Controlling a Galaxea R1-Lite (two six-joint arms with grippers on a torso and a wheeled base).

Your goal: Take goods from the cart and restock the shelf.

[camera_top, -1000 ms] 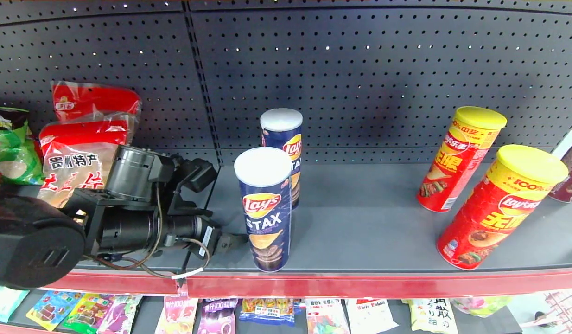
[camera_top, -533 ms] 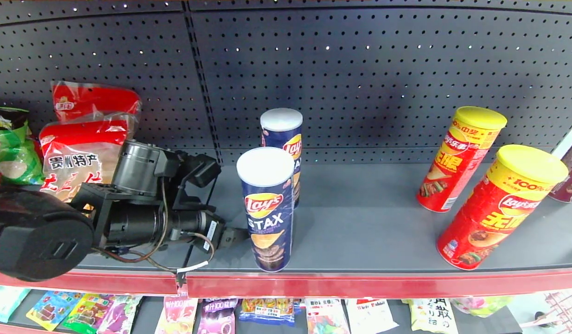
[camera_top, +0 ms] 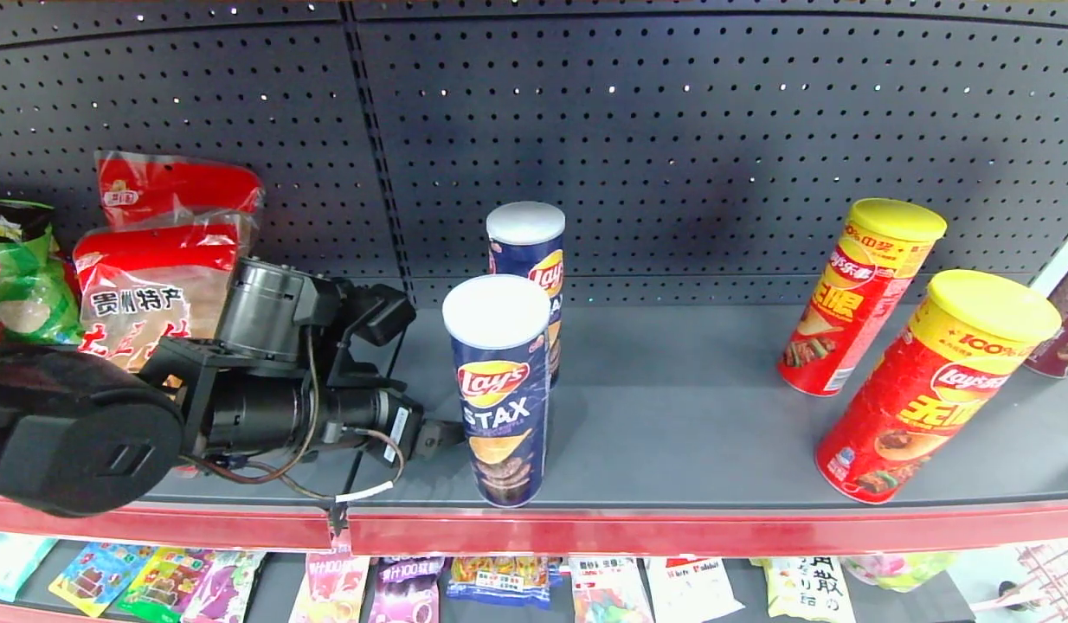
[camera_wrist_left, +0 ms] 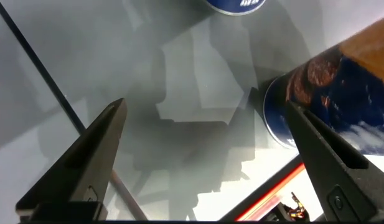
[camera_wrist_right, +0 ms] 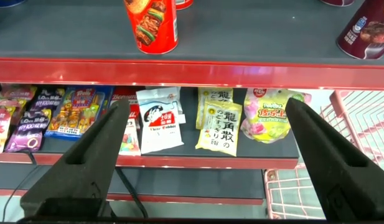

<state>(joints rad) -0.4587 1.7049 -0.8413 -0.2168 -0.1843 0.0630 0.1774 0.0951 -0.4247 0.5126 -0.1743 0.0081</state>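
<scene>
Left end effector (camera_wrist_left: 205, 107): yours is spread wide, nothing pinched, with the blue chips can (camera_top: 499, 389) just beside it.
Can: upright at the shelf (camera_top: 690, 433) front edge, second blue can (camera_top: 525, 247) right behind it.
Right end effector (camera_wrist_right: 207, 101): spread too — holding nothing.

Glossy chip can (camera_top: 499, 407), matt metal shelf (camera_top: 672, 433)

Head looks down on shelf (camera_top: 672, 441), wrists share it, left nearest
</scene>
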